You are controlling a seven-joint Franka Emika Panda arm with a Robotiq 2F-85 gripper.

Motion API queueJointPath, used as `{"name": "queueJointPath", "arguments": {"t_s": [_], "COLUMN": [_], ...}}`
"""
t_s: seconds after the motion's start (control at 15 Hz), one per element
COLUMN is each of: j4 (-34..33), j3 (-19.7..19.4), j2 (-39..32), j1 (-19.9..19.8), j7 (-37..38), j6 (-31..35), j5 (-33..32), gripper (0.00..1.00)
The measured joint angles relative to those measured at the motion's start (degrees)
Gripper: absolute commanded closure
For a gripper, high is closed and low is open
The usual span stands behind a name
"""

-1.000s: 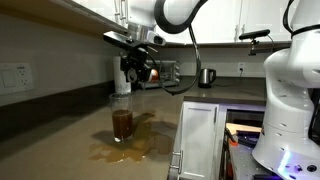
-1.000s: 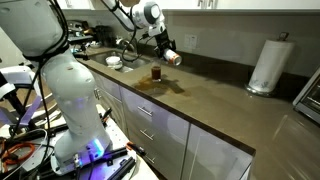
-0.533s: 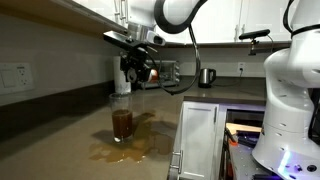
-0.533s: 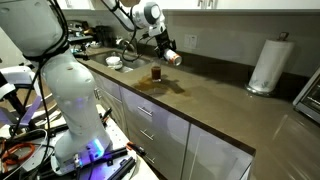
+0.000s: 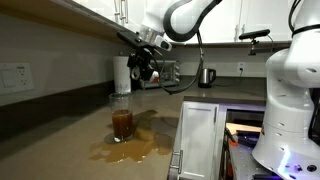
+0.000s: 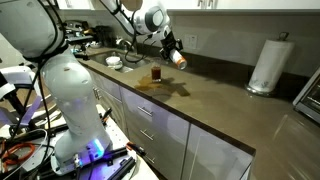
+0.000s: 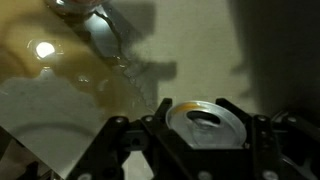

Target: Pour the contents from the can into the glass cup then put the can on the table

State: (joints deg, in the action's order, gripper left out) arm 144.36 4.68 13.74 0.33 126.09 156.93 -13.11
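three cameras on one countertop
low and close at table [image 5: 60, 135] level, looking along it toward the far wall; higher and farther off from the cabinet [image 6: 145, 118] side, facing across; both sharing the glass cup [image 5: 122, 122] and puddle [image 5: 125, 151]; wrist view near, aimed down past gripper [image 7: 200, 135] and can [image 7: 208, 118] at the lower edge.

Kitchen: countertop [image 5: 45, 132], kettle [image 5: 206, 76], cabinets [image 5: 262, 16]

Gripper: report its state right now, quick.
The gripper is closed, holding the can.
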Motion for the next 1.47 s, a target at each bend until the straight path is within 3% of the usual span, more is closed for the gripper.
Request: {"name": "queueJointPath", "arguments": {"t_s": [0.2,0.4,0.53,0.6,0.67,0.73,0.87,1.47], "j4": [4.1,7.8,9.9,10.8,11.4,11.9,12.1,12.1], "j3": [-0.7,-4.0,-5.3,-7.2,-10.2,-12.9,-14.8,-15.1], "j2": [1.8,2.8,2.9,2.9,2.9,3.0,3.1,3.3], "j1": [-2.5,-2.0,-1.3,0.6,4.0,7.1,9.4,9.6], "j7": [-0.1,-0.3,-4.0,-5.2,-5.5,-5.9,-6.0,-6.0], "j6": [7.8,16.4,21.9,24.1,25.9,26.9,27.3,27.3], "j5": [0.9,2.5,8.7,10.8,12.1,13.0,13.5,13.6], "gripper": [0.75,0.75,0.75,0.50,0.50,0.50,0.50,0.50]}}
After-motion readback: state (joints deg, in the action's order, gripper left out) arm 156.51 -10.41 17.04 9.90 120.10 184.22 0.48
